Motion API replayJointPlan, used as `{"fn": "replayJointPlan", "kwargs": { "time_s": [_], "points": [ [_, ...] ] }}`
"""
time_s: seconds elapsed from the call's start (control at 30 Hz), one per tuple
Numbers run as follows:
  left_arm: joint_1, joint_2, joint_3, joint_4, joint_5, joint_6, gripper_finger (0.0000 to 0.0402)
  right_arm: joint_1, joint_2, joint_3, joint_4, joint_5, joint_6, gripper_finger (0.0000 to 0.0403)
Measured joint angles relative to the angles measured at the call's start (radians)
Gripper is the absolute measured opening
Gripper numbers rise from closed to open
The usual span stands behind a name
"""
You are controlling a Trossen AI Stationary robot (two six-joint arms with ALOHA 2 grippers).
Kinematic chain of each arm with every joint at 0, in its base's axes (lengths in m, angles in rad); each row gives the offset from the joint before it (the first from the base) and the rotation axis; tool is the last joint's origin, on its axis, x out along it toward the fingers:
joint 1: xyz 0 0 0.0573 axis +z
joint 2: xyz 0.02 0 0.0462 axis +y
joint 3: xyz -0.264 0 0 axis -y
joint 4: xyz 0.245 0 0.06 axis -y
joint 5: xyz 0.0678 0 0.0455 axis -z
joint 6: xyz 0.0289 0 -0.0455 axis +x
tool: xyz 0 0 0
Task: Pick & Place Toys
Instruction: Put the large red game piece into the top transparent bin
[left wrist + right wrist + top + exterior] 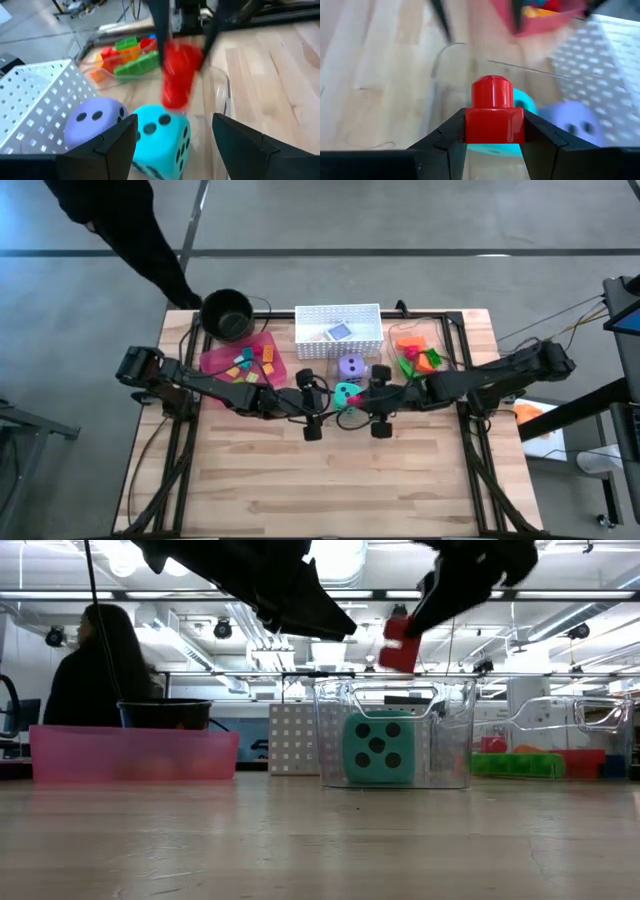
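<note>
Above the middle of the wooden table (pixel 340 480), clamped between the fingers of the right gripper (pixel 494 131): a red plastic brick (pixel 494 112) with a round stud on top, held clear of the surface. Directly beneath the gripper, a teal dotted die (pixel 379 749) sitting inside a clear plastic bin (pixel 450 745); just past it, toward the table's far edge, a purple dotted die (pixel 95 117). Facing the right gripper from across the teal die, the left gripper (pixel 175 135), fingers spread apart and holding nothing, with the red brick hanging ahead of it in the left wrist view. Farther back from both grippers, a white perforated basket (pixel 338 318) with a small flat card (pixel 340 332) lying inside. Off to the right gripper's outer side, a second clear bin (pixel 415 332) holding green, orange and red bricks (pixel 418 356). On the left gripper's outer side, a pink tray (pixel 214 361) with a scatter of small yellow, orange and blue bricks (pixel 248 363), and beside its far corner a black round pot (pixel 227 314). Beyond the table's far left corner, a person in dark clothing (pixel 120 225), seen in the low view behind the pink tray. Whether the teal die touches the purple one cannot be told.
</note>
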Motion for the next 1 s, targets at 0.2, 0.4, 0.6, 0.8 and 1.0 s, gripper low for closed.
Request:
{"fn": "replayJointPlan", "kwargs": {
  "time_s": [0.2,0.4,0.6,0.8,1.0],
  "points": [
    [0.0,0.0,0.0,-0.014,-0.003,-0.002,0.0259,0.0,-0.104,0.124,-0.29,0.204,0.058,0.0154],
    [0.0,0.0,0.0,-0.014,-0.003,-0.002,0.0259,-0.033,-0.203,0.159,-0.586,0.502,0.259,0.0154],
    [-0.001,0.0,0.0,-0.014,0.0,-0.002,0.026,-0.116,-0.313,0.014,-0.691,0.507,0.469,0.0154],
    [-0.001,0.0,0.0,-0.014,0.001,-0.002,0.0259,-0.176,-0.391,-0.125,-0.682,0.504,0.543,0.0154],
    [-0.001,0.0,0.0,-0.012,0.001,-0.002,0.0259,-0.217,-0.406,-0.183,-0.665,0.497,0.544,0.0155]
  ]
}}
